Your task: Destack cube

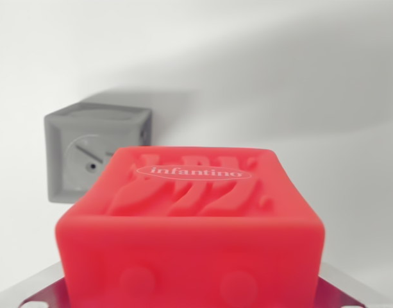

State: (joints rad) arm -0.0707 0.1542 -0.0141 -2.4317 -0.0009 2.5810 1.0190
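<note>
A red cube fills the lower middle of my wrist view, very close to the camera and slightly blurred at its near edge. Its upper face shows raised wavy relief and an oval label reading "infantino"; its near face carries round bumps. Beneath it, at the bottom edge, a strip of metal shows on both sides, likely part of my gripper, though my fingers are out of sight, so I cannot tell whether they are spread or pinching the cube. Beyond the red cube, toward the wrist view's left, a grey cube lies on the white table, partly hidden by the red one.
</note>
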